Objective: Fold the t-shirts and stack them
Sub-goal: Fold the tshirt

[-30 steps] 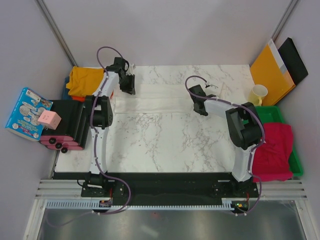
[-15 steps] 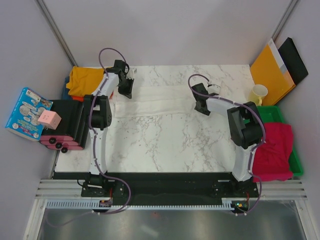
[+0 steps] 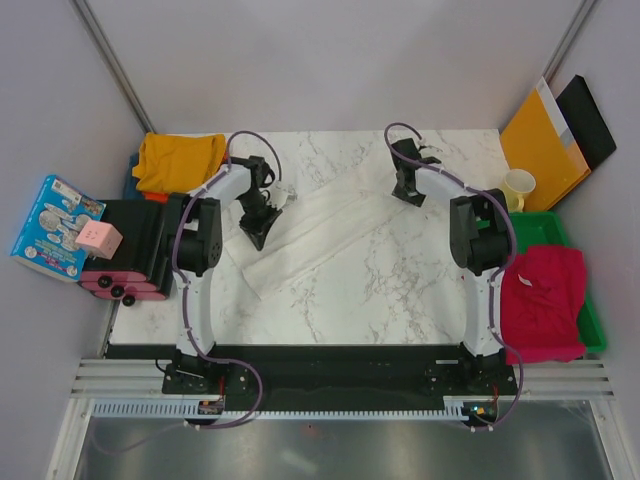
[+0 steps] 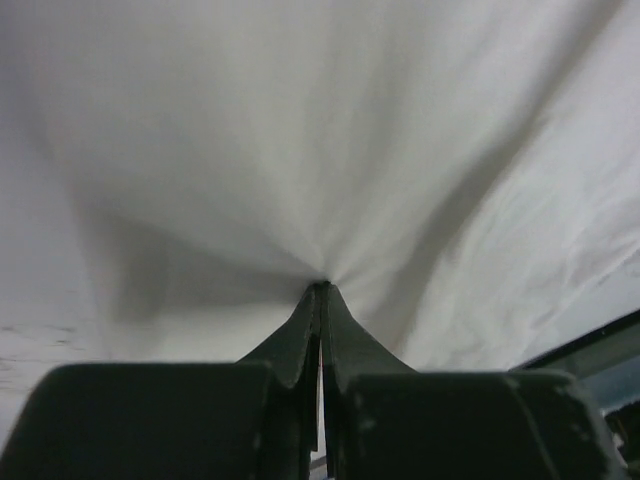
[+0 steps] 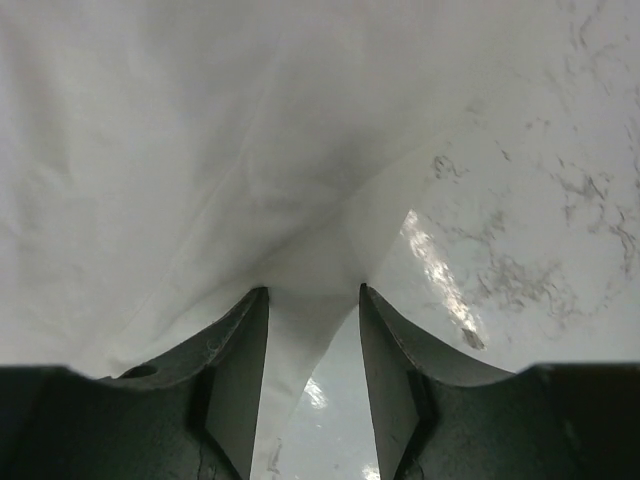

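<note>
White t-shirt point(image 3: 330, 228) lies slanted across tabletop point(image 3: 400, 300). Left pincer point(image 4: 322, 292) pinched tight on its cloth; right pincer point(image 5: 313, 295) spread, cloth edge in the gap, ungripped. Prob best: close right first, then move both ends level w/ cloth taut, else fold skews

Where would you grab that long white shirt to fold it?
Probably by its two short ends, from above: the white shirt lies as a long diagonal strip. The left tool is shut on it near one end; the right tool straddles the other, open.
</note>
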`<state>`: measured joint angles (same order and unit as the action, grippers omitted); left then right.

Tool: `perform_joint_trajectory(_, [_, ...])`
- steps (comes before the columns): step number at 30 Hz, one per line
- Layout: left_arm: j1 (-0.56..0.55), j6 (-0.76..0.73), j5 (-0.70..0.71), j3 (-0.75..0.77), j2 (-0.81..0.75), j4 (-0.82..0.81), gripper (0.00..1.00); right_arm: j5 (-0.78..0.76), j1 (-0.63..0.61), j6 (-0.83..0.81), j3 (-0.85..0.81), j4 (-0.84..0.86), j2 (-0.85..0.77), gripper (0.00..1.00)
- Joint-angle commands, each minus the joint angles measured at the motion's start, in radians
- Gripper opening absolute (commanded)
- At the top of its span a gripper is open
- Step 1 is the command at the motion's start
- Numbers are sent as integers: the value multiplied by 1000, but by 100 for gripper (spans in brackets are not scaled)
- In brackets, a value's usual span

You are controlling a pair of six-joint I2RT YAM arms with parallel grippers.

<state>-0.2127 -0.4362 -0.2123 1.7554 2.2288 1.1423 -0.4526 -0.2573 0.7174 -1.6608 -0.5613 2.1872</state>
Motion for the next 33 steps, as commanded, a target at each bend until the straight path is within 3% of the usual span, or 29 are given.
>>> perform_joint_trajectory(1, [-69,-99,-1,-135,-134,125,2,14,4,-32,-209,-92,97,49])
perform_joint_trajectory(5, [-160,-139,-24,-259,-230,143,2,55,4,-44,-371,-156,178,50])
perform_joint_trajectory(9, [-234,-141,-64,-283,-279,178,2,121,3,-58,-519,-195,253,53])
perform_joint_trajectory(14, [-287,-84,-58,-232,-293,171,2,106,3,-76,-531,-203,240,53])
perform_joint_trajectory(21, [-189,-26,-16,-73,-341,74,3,80,3,-84,-194,37,-91,62])
perform_joint_trajectory(28, [-31,57,68,27,-164,-22,3,45,-48,-84,31,43,-297,63])
perform_joint_trajectory(33, [-5,83,155,91,-37,-32,3,-8,-83,-29,229,60,-414,61])
